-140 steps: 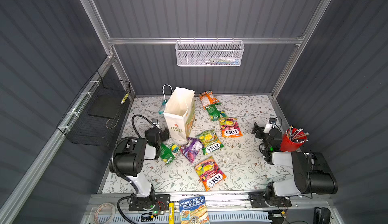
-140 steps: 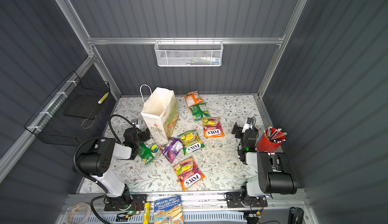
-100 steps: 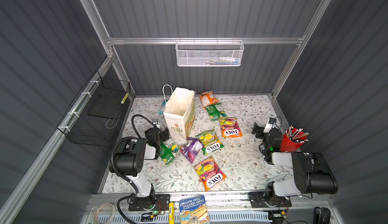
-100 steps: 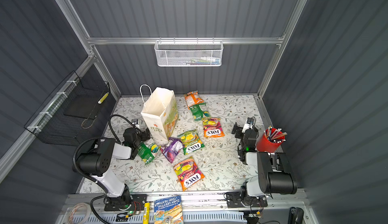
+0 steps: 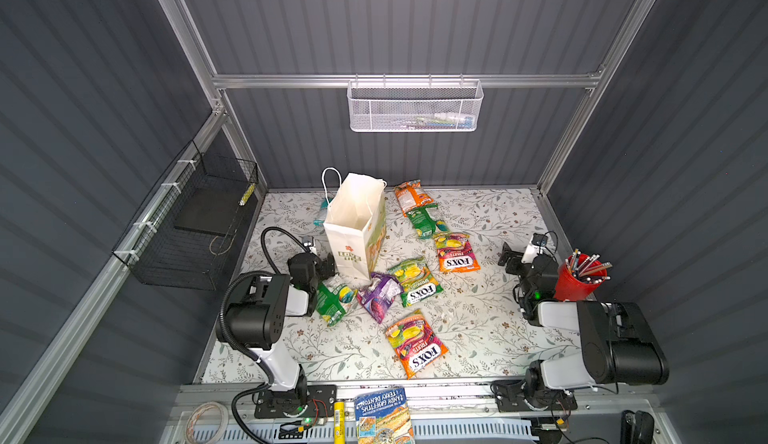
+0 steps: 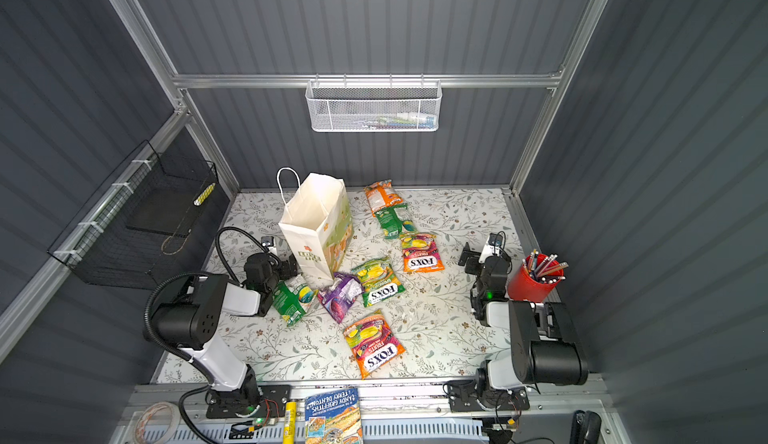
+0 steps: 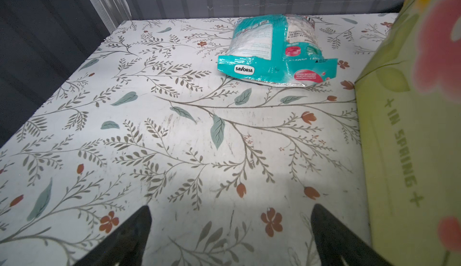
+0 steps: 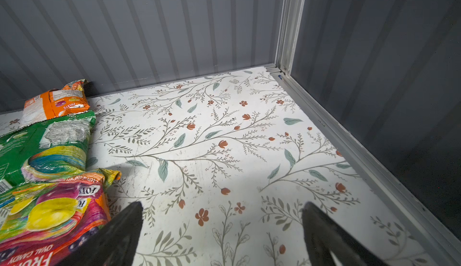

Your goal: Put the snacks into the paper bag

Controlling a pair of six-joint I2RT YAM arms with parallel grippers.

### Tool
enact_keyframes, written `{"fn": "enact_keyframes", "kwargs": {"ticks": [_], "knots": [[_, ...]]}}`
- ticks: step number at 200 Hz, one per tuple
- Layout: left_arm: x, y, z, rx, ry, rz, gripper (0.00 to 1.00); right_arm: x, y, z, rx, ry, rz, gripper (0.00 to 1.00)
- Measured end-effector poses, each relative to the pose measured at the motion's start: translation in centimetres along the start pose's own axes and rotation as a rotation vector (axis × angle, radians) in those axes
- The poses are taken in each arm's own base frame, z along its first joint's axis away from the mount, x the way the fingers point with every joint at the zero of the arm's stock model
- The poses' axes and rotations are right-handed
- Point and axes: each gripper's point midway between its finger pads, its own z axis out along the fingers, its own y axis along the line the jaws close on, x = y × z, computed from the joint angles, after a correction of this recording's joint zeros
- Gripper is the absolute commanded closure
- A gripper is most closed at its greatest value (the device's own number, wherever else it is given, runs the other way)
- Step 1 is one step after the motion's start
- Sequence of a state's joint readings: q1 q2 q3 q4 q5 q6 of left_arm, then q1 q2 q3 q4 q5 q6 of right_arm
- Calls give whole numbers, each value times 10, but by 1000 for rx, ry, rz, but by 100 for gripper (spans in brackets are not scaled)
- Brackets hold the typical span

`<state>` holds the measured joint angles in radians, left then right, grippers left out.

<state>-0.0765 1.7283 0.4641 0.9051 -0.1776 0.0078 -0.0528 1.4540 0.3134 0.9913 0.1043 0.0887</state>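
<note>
Floral tabletop (image 5: 490,321) inside a grey panelled enclosure, shown in both top views. White paper bag (image 5: 353,229) upright and open-mouthed, left of centre toward the rear, cord handle raised at its far rim.

Eight snacks visible, each lying on the tabletop outside the bag:
- teal-white Savoria packet (image 7: 274,53) behind the bag's left side, mostly hidden in the top views
- orange-white packet (image 5: 411,196) near the rear wall, right of the bag
- dark green packet (image 5: 424,221) touching it on the near side
- orange FOX'S Fruits packet (image 5: 455,252) touching that one in turn
- green FOX'S packet (image 5: 415,281) and purple packet (image 5: 378,296) side by side before the bag's base
- crumpled green packet (image 5: 334,298) just beside the left arm's wrist
- second orange FOX'S packet (image 5: 415,344) alone near the front edge

Left end effector (image 7: 231,211) spread fully wide and empty, low over bare tabletop just left of the bag, aimed toward the rear wall and the Savoria packet. Green side panel of the bag, printed "IN SPRING", close beside one finger in the left wrist view.

Right end effector (image 8: 222,206) likewise spread fully wide and empty, over bare tabletop at the right side. Orange FOX'S Fruits packet near one finger in the right wrist view.

Red cup of pens (image 5: 579,281) just right of the right arm's wrist. Blue-covered book (image 5: 382,415) on the front rail, off the tabletop. White mesh basket (image 5: 415,107) on the rear wall, black wire basket (image 5: 195,221) on the left wall.
</note>
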Motion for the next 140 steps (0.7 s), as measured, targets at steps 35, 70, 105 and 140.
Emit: {"fn": "enact_keyframes", "kwargs": {"ticks": [35, 70, 105, 140], "knots": [[0, 0, 0, 0, 0, 0, 0, 0, 0, 0, 0, 0, 0, 1], [0, 1, 0, -2, 0, -1, 0, 0, 0, 0, 0, 0, 0, 1], [-13, 21, -18, -104, -35, -38, 0, -1, -1, -1, 6, -5, 1, 1], [-77, 52, -70, -237, -164, -209, 0, -38, -2, -32, 60, -83, 21, 1]]}}
